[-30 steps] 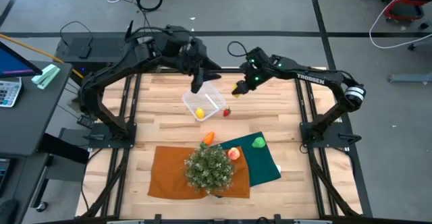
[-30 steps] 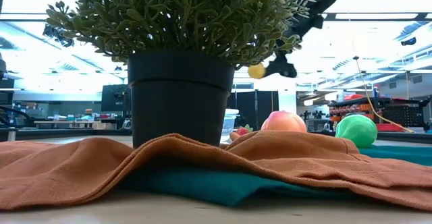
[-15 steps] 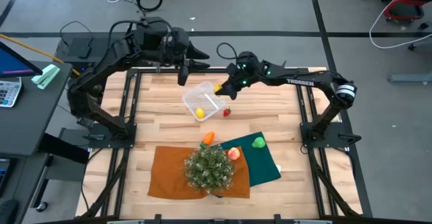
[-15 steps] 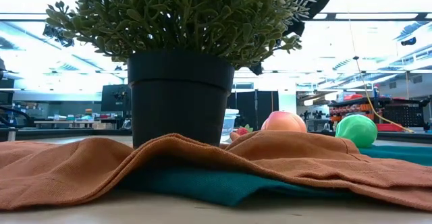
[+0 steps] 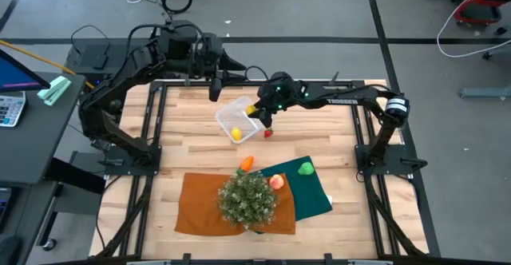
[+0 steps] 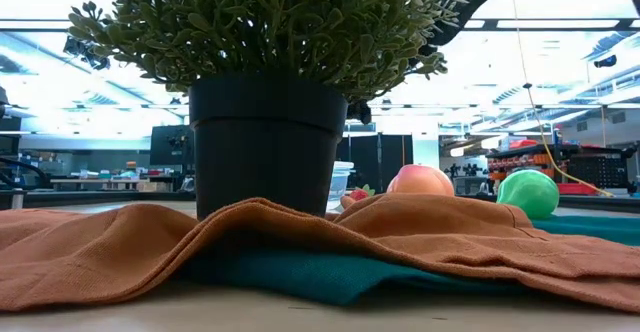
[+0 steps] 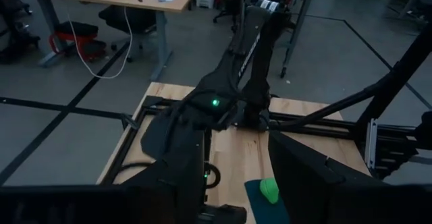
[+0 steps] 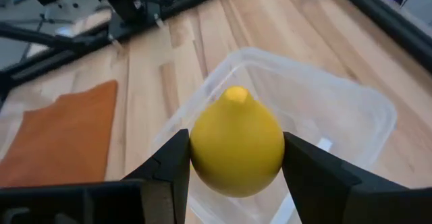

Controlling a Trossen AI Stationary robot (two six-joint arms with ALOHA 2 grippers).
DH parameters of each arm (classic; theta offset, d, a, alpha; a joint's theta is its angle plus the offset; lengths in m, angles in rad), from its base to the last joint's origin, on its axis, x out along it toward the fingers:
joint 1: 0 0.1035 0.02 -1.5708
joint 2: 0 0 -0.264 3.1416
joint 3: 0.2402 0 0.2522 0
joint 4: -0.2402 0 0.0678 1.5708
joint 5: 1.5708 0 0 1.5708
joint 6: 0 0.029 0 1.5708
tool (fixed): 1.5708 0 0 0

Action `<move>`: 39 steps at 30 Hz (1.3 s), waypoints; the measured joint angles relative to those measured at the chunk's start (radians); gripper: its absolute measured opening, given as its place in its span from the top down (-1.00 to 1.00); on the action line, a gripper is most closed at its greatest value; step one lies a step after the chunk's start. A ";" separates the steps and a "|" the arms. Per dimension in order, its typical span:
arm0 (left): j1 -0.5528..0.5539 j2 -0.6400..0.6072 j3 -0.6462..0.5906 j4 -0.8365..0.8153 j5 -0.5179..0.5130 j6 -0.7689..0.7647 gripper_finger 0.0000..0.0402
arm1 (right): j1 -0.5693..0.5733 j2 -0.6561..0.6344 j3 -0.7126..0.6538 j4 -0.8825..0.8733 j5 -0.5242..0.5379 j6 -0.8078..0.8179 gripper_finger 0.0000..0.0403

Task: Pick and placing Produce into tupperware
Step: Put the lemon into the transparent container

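My right gripper (image 5: pixel 259 109) is shut on a yellow lemon (image 8: pixel 236 143) just above the clear tupperware (image 5: pixel 242 118), over its right part. A second yellow fruit (image 5: pixel 236 133) lies inside the tupperware. A red strawberry (image 5: pixel 269 132) lies on the wood just right of it. An orange piece (image 5: pixel 247 163) lies by the plant. A peach (image 5: pixel 276 182) and a green fruit (image 5: pixel 306 168) rest on the dark green cloth. My left gripper (image 5: pixel 214 89) hangs open and holds nothing, raised near the table's far edge. My right gripper pinches the lemon's two opposite sides (image 8: pixel 194 150) between its two fingers (image 8: pixel 307 173). The fingers slant down from the table's right. The lemon is lifted clear above the tupperware's opening (image 8: pixel 324 116), its pointed tip facing away from the wrist.
A bushy potted plant (image 5: pixel 247 199) stands on an orange cloth (image 5: pixel 200 205) near the front edge, and it blocks most of the low view. The dark green cloth (image 5: pixel 311 191) lies to its right. Bare wood shows left and right of the tupperware.
My right gripper has carried the lemon toward the table's left and downward until it is over the tupperware, rolling its wrist on the way. My left gripper has drawn back from above the tupperware toward the far left and risen, then kept still.
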 joint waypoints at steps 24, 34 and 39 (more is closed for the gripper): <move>0.001 -0.006 -0.001 -0.078 0.000 -0.004 0.12 | 0.039 0.250 0.255 -0.195 0.013 -0.205 0.22; 0.001 -0.006 -0.001 -0.086 0.000 0.000 0.13 | 0.056 0.334 0.379 -0.297 0.013 -0.258 0.22; 0.001 -0.006 -0.001 -0.100 0.000 0.001 0.14 | 0.057 0.383 0.494 -0.418 0.035 -0.288 0.22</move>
